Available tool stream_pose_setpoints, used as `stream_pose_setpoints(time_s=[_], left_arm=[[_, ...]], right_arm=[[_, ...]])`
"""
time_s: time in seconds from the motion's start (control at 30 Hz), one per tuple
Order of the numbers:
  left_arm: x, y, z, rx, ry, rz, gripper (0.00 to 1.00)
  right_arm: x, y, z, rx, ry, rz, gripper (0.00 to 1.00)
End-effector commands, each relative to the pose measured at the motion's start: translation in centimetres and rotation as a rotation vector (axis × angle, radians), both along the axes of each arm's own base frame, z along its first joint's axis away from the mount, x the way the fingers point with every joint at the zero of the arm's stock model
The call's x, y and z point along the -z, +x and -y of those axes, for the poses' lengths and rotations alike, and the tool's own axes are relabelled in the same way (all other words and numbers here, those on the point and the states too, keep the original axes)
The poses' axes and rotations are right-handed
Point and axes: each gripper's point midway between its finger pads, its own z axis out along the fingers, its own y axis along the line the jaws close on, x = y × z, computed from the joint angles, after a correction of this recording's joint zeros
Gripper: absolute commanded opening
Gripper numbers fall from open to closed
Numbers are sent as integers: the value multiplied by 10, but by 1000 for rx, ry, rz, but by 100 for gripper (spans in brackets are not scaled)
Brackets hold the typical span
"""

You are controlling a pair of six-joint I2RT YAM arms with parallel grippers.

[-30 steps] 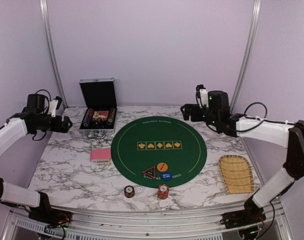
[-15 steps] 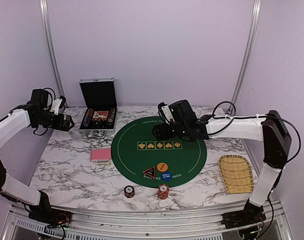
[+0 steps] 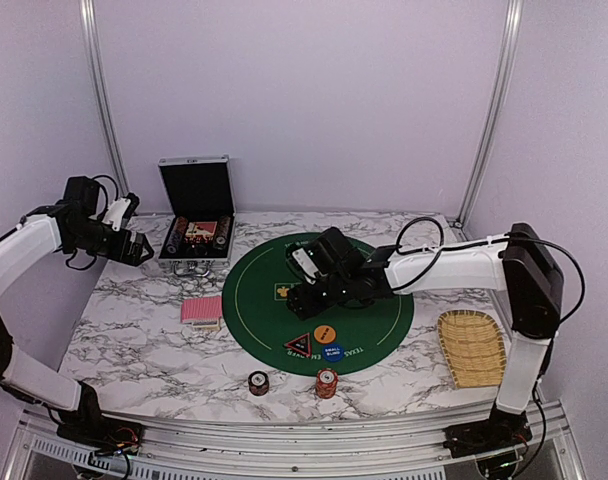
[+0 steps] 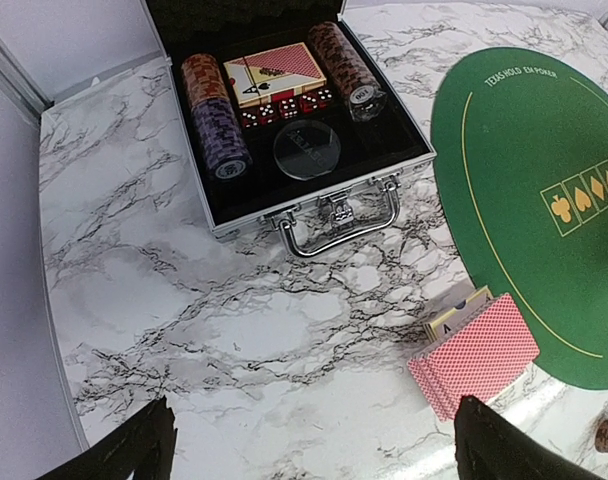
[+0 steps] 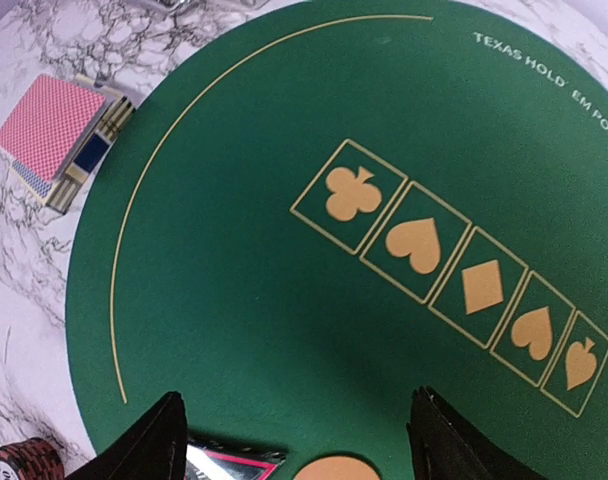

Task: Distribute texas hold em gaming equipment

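Hovering over the green mat (image 3: 384,300) in the top view, the right end effector (image 3: 302,292) has the orange button disc (image 3: 325,333) just ahead of it. Left wrist: the left end effector (image 4: 314,445) is spread wide, with the playing cards (image 4: 474,355) ahead to its right. Right wrist: jaws spread, disc between them, triangular marker (image 5: 234,462) just left — best to centre on the disc and drop squarely, clear of the marker.

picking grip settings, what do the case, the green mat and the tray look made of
Case: black panels with bright silver edges, latches and handle, likely metal trim; the inside looks like dark matte foam.
Mat: matte green with no glare and printed gold suits, probably felt or similar cloth.
Tray: tan strips woven in rows, probably bamboo or another plant fibre.
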Motion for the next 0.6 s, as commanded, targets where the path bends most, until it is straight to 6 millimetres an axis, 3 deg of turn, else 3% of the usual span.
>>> stream_pose_setpoints(time_s=[0.0, 0.2, 0.37, 0.57], left_arm=[[-14, -4, 8, 44, -6, 18, 99], [-21, -6, 9, 54, -6, 25, 99], [-26, -7, 11, 63, -13, 34, 99], [-30, -8, 12, 63, -22, 34, 99]], right_arm=[[15, -30, -5, -44, -75, -65, 76], [31, -61, -2, -66, -149, -99, 82], [32, -76, 2, -73, -169, -111, 87], [39, -91, 7, -75, -188, -143, 79]])
